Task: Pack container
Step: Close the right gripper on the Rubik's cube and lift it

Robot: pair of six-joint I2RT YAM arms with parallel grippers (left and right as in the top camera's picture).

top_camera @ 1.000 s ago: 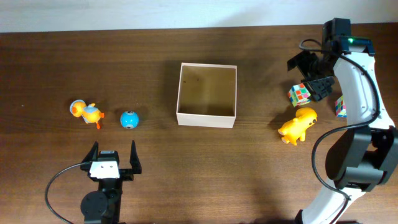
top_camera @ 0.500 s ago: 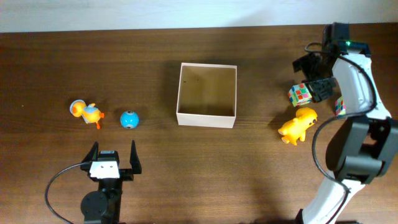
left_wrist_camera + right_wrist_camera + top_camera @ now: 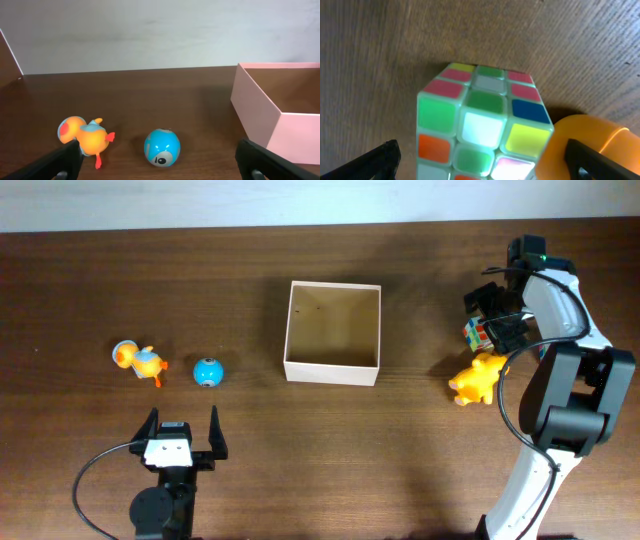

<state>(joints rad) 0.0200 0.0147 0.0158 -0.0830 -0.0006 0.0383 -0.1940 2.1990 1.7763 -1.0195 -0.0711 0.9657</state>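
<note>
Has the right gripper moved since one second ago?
Yes. The right gripper has shifted slightly down the image and lowered toward the table, and is now over the colourful cube.

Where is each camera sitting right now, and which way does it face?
Overhead: above the table, looking straight down at the box, toys, left hand, right hand.
Left wrist: low behind the left hand, facing across the table at duck, ball, box; fingers at bottom corners.
Right wrist: close above the cube, looking down; fingers at bottom corners.
Shared: overhead and left wrist both show duck, ball, box.
</note>
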